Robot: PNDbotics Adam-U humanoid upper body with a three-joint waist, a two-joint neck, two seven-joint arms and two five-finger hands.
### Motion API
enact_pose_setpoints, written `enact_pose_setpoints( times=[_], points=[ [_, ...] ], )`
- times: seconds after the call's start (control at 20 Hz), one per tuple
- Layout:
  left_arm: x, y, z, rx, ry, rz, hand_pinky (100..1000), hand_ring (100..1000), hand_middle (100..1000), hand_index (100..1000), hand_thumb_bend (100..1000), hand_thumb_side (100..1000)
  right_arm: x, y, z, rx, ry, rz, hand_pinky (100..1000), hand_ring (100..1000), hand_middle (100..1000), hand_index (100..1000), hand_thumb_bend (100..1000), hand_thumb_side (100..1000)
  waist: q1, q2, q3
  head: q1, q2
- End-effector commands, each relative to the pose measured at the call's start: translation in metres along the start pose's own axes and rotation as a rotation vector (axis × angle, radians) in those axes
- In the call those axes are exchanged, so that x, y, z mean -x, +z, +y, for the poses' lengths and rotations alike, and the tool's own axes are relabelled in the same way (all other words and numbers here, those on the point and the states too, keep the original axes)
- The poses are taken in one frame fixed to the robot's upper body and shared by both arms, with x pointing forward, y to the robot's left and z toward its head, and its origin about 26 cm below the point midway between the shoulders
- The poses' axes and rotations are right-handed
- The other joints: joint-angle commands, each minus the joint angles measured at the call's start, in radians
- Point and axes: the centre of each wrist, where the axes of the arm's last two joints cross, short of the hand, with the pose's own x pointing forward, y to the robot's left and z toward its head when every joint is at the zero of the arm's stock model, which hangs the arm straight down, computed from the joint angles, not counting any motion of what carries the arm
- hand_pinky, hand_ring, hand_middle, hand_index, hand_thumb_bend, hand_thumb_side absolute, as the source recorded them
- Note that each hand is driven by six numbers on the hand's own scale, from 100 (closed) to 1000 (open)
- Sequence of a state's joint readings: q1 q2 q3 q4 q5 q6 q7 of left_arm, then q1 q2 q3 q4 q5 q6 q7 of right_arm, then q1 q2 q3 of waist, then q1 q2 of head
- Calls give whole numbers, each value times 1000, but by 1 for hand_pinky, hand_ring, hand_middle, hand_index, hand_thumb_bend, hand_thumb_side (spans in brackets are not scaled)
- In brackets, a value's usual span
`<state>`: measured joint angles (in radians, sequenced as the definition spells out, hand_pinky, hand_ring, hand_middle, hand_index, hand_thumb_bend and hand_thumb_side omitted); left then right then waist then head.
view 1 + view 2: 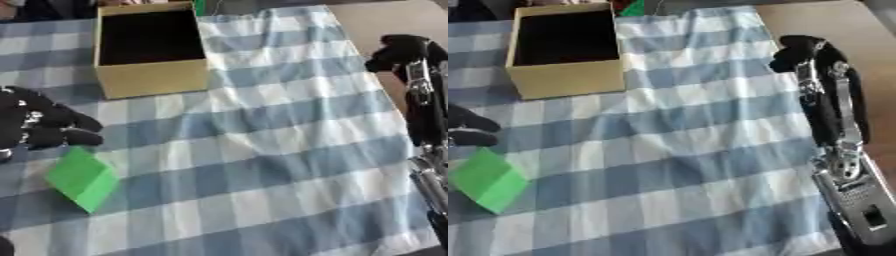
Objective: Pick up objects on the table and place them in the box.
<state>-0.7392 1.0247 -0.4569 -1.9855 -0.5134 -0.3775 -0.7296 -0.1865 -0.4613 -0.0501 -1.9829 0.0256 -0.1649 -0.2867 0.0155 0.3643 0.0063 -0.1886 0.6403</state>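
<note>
While the left hand (39, 125) hovers with spread, empty fingers just beside the green block (81, 179) near the worktop's (289, 150) left edge, the right hand (798, 52), fingers unreadable, idles; advised: straddle block, then carry to open box (150, 77) at far-left corner.

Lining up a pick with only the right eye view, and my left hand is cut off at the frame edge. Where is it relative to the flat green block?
Observer: The left eye view shows the left hand nearly whole. It is just above and left of the flat green block, on the side nearer the open tan cardboard box.
Operator: Is it on the block?
Observer: The hand's lower edge meets the block's upper corner in that view, but I cannot tell if they touch.
Operator: Is the block at the cloth's edge?
Observer: No, the blue-and-white checked cloth continues past its left corner.
</note>
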Motion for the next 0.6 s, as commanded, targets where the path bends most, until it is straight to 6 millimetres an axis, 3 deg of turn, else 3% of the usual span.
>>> enact_pose_setpoints(
  times=[0.05, 0.6],
  points=[
    [2, 14, 3, 203, -143, -122, 841, 904, 950, 1000, 734, 476, -7, -6, -2, -10, 5, -34, 614, 582, 546, 720, 100, 825, 13, -1, -3, -1, -7],
    [6, 25, -4, 265, -201, -135, 829, 905, 959, 1000, 762, 471, -7, -6, 0, -18, 1, -33, 617, 582, 545, 721, 100, 825, 13, 4, -5, -3, -11]
  ],
)
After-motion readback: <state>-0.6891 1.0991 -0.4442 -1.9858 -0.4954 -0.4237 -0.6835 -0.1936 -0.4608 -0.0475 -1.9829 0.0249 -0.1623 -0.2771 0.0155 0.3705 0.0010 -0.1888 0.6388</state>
